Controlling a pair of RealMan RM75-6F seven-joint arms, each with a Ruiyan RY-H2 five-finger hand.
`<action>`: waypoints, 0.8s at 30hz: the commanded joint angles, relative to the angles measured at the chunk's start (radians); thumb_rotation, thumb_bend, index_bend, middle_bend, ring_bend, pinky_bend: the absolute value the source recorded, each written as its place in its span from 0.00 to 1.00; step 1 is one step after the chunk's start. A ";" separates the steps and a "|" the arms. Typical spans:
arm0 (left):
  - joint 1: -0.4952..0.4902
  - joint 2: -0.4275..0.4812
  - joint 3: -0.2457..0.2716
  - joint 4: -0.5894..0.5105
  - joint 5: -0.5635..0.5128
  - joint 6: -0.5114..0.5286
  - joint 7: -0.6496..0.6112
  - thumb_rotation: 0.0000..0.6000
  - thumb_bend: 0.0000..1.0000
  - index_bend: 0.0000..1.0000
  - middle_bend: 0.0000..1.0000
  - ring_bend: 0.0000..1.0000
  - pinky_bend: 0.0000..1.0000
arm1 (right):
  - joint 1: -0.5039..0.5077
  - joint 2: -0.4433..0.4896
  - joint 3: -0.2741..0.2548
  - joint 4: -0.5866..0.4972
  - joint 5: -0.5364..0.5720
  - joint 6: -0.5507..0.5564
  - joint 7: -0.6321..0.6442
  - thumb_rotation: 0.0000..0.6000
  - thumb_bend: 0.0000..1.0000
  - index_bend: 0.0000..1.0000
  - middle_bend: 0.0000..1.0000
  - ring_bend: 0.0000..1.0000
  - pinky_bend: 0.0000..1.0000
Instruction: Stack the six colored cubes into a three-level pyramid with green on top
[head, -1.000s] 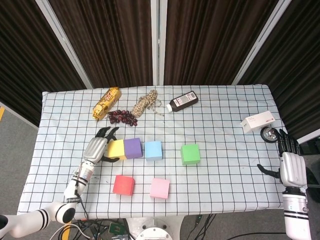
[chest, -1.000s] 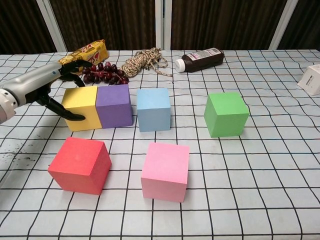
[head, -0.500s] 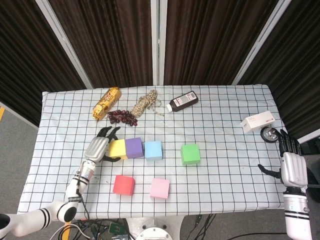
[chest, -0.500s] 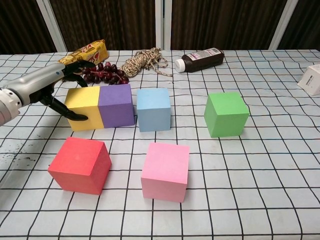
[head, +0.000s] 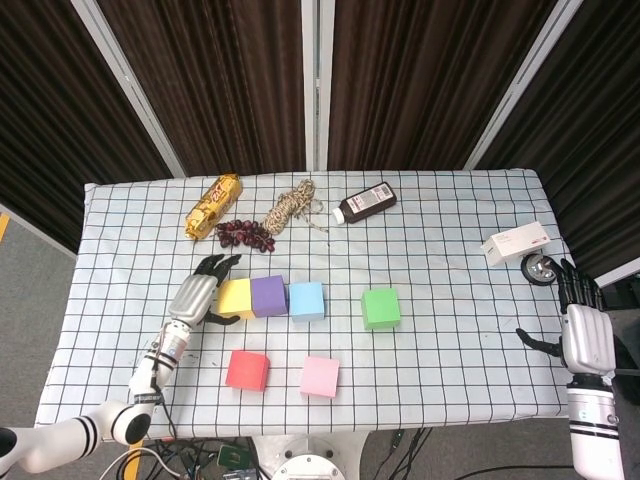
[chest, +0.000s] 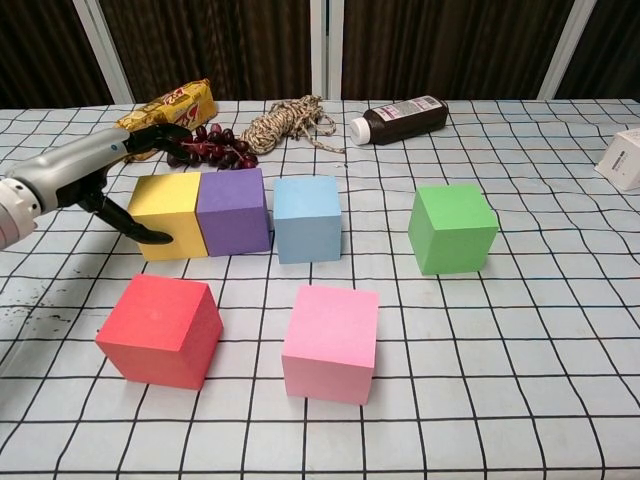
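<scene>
Red cube (chest: 160, 329) and pink cube (chest: 331, 341) sat nearest me on the checked worktop (chest: 520, 400), unmoved. Behind them ran the row: yellow cube (chest: 168, 215) touching the purple cube (chest: 233, 209), then the blue cube (chest: 307, 217) just beside, with a narrower gap than a second ago, since the yellow-purple pair had slid slightly toward it. The green cube (chest: 453, 228) stood well apart to the right, where it was before. My left robot hand (chest: 95, 168) pressed against the yellow cube's outer side, fingers apart, thumb low on its front edge, gripping nothing. My right robot hand (head: 583, 330) hovered off the worktop's right edge, fingers apart, as before. Farthest back lay grapes (chest: 212, 150), rope (chest: 288, 122) and a bottle (chest: 405, 118).
</scene>
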 joint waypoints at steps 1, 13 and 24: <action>0.003 0.006 0.001 -0.011 0.004 0.006 -0.004 1.00 0.00 0.02 0.12 0.01 0.02 | 0.001 0.000 0.000 -0.001 0.001 -0.003 0.000 1.00 0.03 0.00 0.00 0.00 0.00; 0.128 0.247 0.054 -0.302 0.062 0.173 0.032 1.00 0.00 0.02 0.11 0.00 0.02 | 0.054 0.058 0.022 -0.095 -0.031 -0.052 -0.040 1.00 0.02 0.00 0.00 0.00 0.00; 0.306 0.425 0.059 -0.359 0.010 0.381 0.032 1.00 0.00 0.02 0.12 0.00 0.02 | 0.271 0.033 0.088 -0.198 -0.045 -0.279 -0.083 1.00 0.04 0.00 0.00 0.00 0.00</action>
